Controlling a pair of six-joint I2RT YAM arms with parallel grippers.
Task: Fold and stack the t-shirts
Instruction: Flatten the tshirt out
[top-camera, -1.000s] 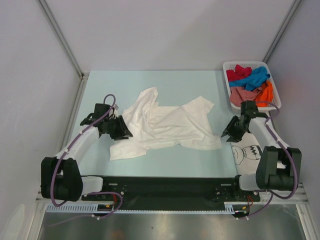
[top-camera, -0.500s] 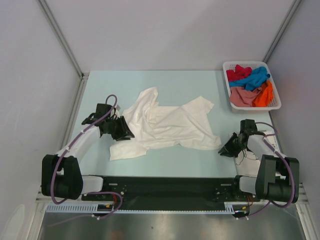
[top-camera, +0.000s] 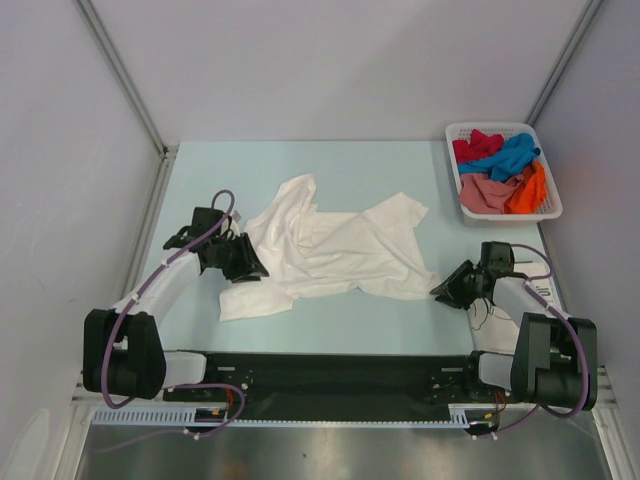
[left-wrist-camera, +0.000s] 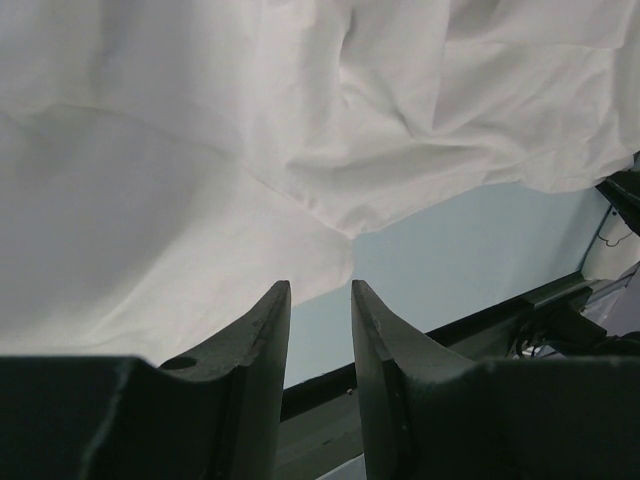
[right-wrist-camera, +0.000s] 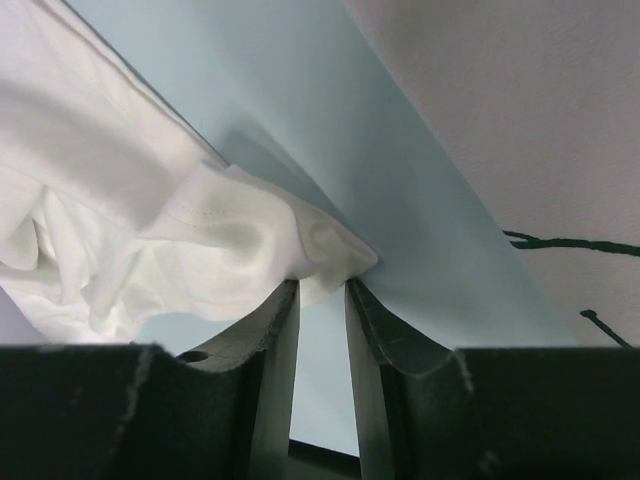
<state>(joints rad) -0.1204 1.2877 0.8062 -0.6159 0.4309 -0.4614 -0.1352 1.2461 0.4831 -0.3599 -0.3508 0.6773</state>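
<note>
Though crumpled, white t-shirt (top-camera: 335, 250) between barely parted left fingers (top-camera: 256, 270), right fingers (top-camera: 438, 291); basket (top-camera: 495, 125) beyond

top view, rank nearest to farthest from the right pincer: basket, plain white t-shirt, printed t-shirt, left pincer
From the right pincer:
1. plain white t-shirt, corner at its tips
2. printed t-shirt, just right of it
3. basket, back right
4. left pincer, far left side

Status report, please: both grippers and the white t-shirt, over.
Left fingers slightly apart at white t-shirt's left edge, nothing between. Right gripper at its near right corner, grip unclear. Nothing in the way.
</note>
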